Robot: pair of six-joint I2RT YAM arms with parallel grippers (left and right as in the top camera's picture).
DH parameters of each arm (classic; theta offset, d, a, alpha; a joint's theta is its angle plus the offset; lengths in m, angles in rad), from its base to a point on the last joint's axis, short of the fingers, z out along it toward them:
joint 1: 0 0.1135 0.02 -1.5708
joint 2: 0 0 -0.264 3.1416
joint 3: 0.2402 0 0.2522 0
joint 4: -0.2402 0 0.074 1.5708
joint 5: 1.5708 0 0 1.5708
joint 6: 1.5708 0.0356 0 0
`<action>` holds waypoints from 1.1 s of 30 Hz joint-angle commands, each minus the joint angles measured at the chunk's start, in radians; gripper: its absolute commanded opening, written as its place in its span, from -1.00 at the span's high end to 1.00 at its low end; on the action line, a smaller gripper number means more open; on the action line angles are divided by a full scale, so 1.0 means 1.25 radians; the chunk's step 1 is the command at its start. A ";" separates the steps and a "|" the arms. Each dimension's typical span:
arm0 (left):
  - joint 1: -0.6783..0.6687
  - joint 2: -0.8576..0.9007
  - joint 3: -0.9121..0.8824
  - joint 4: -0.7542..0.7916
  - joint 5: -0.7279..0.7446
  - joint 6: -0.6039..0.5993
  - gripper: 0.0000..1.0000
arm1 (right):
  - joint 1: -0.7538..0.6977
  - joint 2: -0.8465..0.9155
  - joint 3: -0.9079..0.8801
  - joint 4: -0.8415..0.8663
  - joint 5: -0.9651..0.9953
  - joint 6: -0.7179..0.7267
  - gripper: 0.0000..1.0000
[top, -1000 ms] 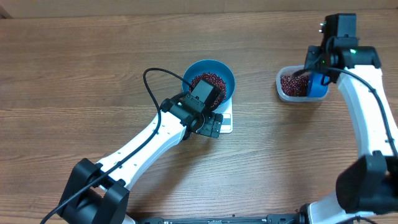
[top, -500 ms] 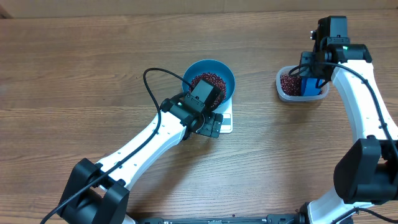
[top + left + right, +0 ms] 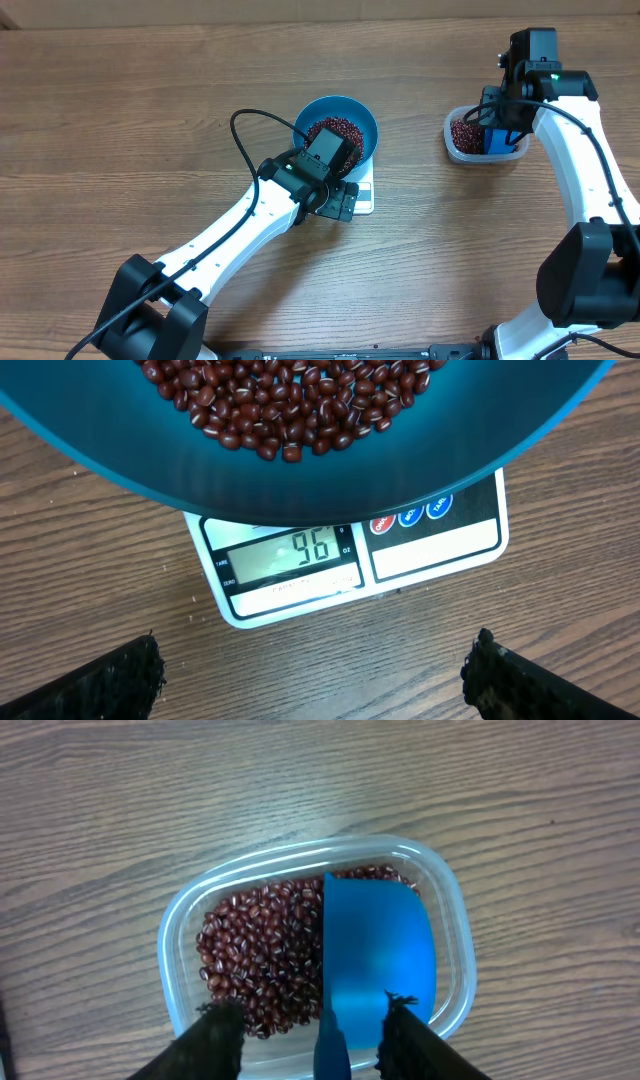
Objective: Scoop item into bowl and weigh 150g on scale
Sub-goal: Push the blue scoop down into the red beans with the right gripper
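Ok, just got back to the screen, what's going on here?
The bowl sits on the scale with beans in it; the display reads 96, short of 150. The left gripper hovers open by the scale. The right gripper is open over the tub, fingers either side of the scoop lying in it.

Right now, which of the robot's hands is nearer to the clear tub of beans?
Right. The right hand hangs directly above the clear tub, open around the handle of the blue scoop. The left hand is far off, by the scale and blue bowl.
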 commanded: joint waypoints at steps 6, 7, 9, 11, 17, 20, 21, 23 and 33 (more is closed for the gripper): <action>0.004 0.003 -0.004 0.000 -0.010 -0.002 -0.99 | -0.002 0.008 -0.003 0.004 -0.003 0.009 0.36; 0.004 0.003 -0.004 0.000 -0.010 -0.002 -0.99 | -0.002 0.008 -0.005 0.005 -0.003 0.009 0.36; 0.004 0.003 -0.004 0.000 -0.010 -0.002 -0.99 | -0.002 0.008 -0.015 0.008 -0.002 0.008 0.37; 0.004 0.003 -0.004 0.000 -0.010 -0.002 -0.99 | -0.002 0.009 -0.028 0.019 -0.001 0.009 0.36; 0.004 0.003 -0.004 0.000 -0.010 -0.002 -0.99 | -0.002 0.008 -0.042 0.046 0.023 0.009 0.51; 0.004 0.003 -0.004 0.000 -0.010 -0.002 -0.99 | -0.002 0.009 -0.043 0.032 0.023 0.008 0.51; 0.004 0.003 -0.004 0.000 -0.010 -0.002 -0.99 | -0.002 0.009 -0.043 0.031 0.023 0.008 0.51; 0.004 0.003 -0.004 0.000 -0.010 -0.002 -0.99 | -0.002 0.008 -0.043 0.028 0.021 0.008 0.51; 0.004 0.003 -0.004 0.000 -0.010 -0.002 -0.99 | -0.002 0.009 -0.043 0.038 0.021 0.009 0.49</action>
